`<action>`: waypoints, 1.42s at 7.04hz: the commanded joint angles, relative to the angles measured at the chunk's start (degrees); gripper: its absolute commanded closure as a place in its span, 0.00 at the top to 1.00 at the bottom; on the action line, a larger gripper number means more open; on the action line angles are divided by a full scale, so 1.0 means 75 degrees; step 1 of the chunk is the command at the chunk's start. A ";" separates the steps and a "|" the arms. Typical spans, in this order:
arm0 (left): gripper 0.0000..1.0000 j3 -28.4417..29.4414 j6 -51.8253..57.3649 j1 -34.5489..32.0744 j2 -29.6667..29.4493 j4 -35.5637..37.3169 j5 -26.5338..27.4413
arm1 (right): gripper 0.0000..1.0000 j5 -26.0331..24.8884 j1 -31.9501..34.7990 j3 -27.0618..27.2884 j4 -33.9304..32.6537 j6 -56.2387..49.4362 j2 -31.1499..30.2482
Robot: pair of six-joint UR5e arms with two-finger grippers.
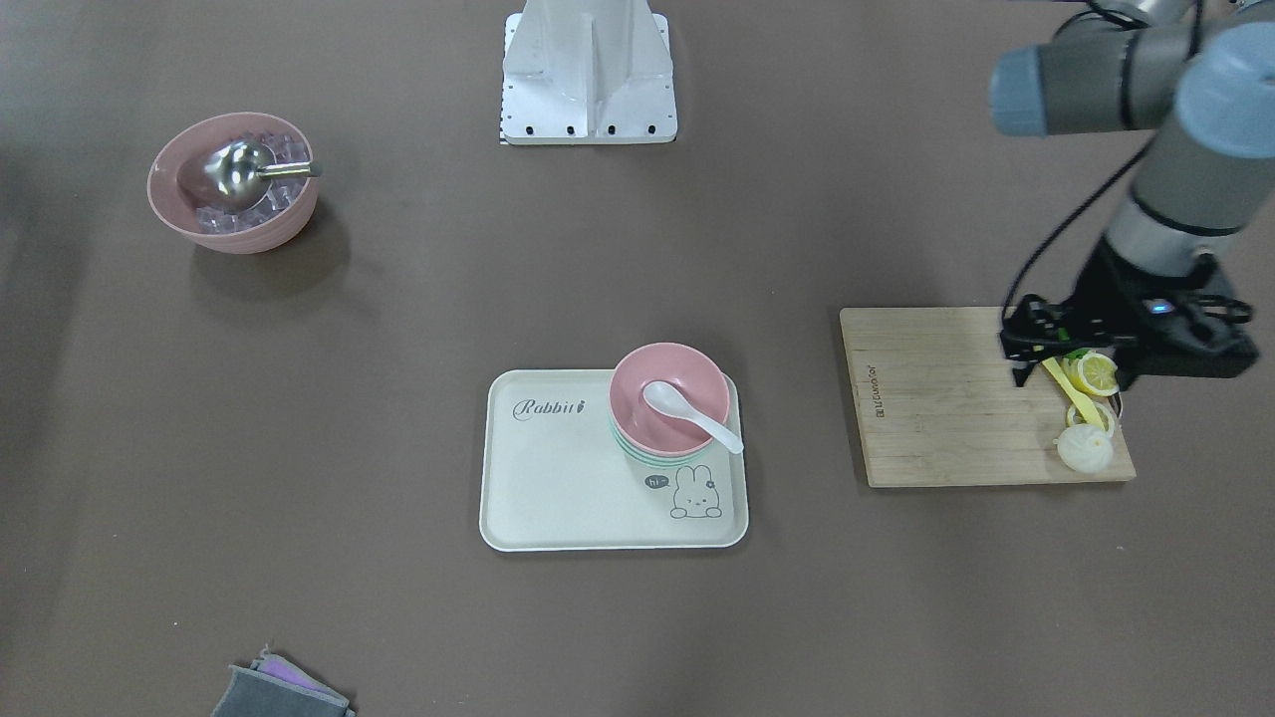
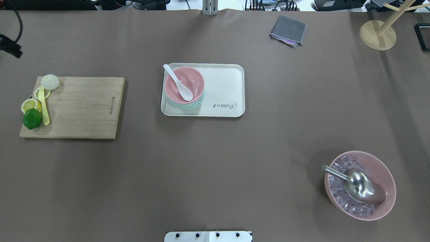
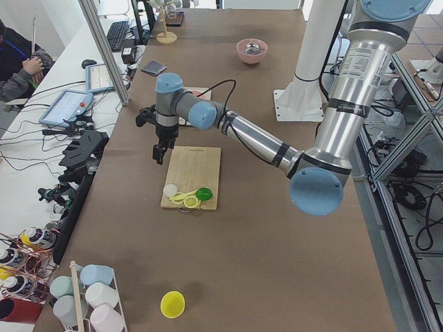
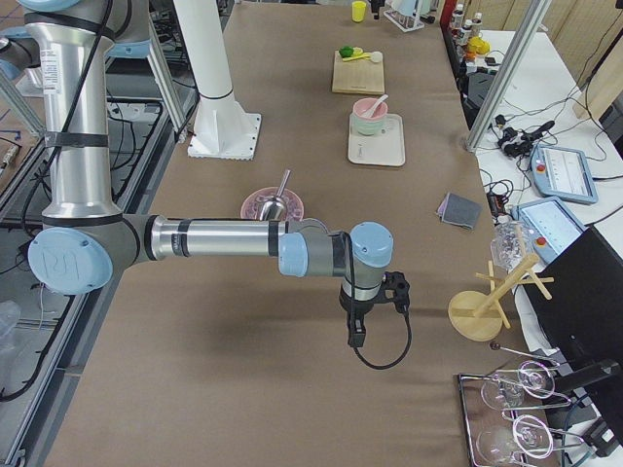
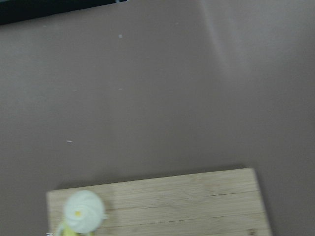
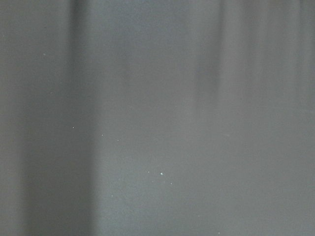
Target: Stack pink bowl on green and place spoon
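Neatly, matte pink bowl point(image 1: 687, 378) nests on the green point(image 1: 649, 459), white spoon point(image 1: 689, 414) inside.
Stack hugs tray point(image 1: 558, 488) corner; left gripper point(image 1: 1024, 370), right gripper point(image 4: 356, 337) jaws: cannot tell.

Robotics lab, teach pendants point(image 4: 560, 173), aluminium framing point(image 3: 105, 48)

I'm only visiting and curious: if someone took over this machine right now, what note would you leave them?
Left gripper: above the board; can't tell whether the jaws are open or shut.
Right gripper: over bare table, far from the tray; jaws unclear too.
Pink bowl sits nested on the green bowls on the tray; the spoon lies in it, handle over the rim.
Done: stacking and spoon, by the look of it.
Left: nothing apparent.
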 commanded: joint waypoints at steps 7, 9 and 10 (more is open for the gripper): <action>0.98 0.0551 0.2033 -0.2366 0.2570 -0.0125 -0.1695 | 1.00 -0.0166 0.0001 0.0099 -0.0054 0.0117 0.0081; 0.98 0.0458 0.2056 -0.2377 0.2733 -0.0171 -0.1636 | 1.00 -0.0178 0.0001 0.0309 -0.0031 0.0106 -0.0047; 0.98 0.0423 0.2091 -0.2377 0.2745 -0.0194 -0.1682 | 1.00 -0.0178 0.0001 0.0310 -0.0031 0.0094 -0.0059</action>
